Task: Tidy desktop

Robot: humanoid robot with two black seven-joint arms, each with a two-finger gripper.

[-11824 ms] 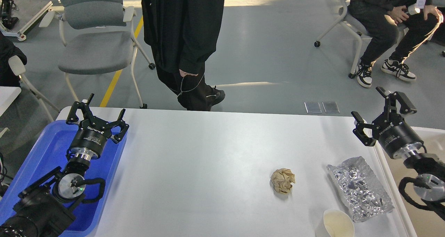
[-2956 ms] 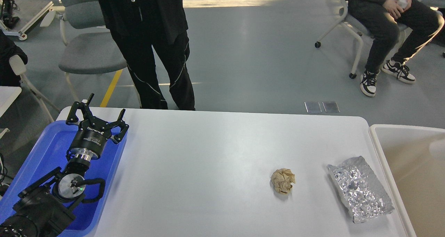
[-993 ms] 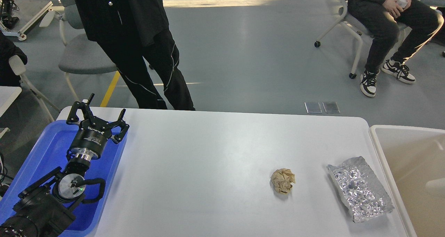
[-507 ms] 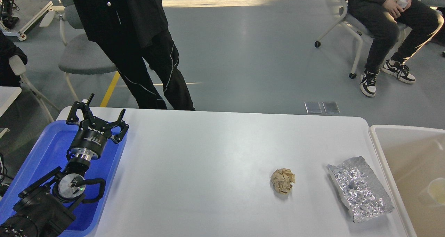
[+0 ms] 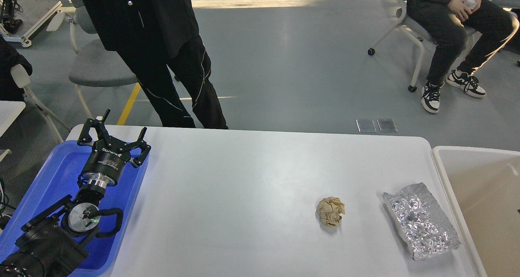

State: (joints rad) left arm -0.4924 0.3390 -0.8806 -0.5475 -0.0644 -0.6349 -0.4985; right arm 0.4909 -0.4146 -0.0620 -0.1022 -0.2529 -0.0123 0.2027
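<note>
Our left gripper (image 5: 113, 135) hangs with fingers spread and nothing between them over the glossy blue plastic tray (image 5: 48, 179) at the left edge. The smooth white desktop (image 5: 243, 195) fills the view's middle, long axis left to right, corners rounded, its centre bare. Rightward lie a crumpled tan paper ball (image 5: 330, 211), a wrinkled foil sheet (image 5: 420, 221), then the cream bin (image 5: 479, 179).

A robotics lab or test hall: grey painted floor (image 5: 292, 66) with a yellow line (image 5: 129, 103), wheeled office chairs (image 5: 101, 61), onlookers (image 5: 459, 21), a white desktop (image 5: 252, 195).
</note>
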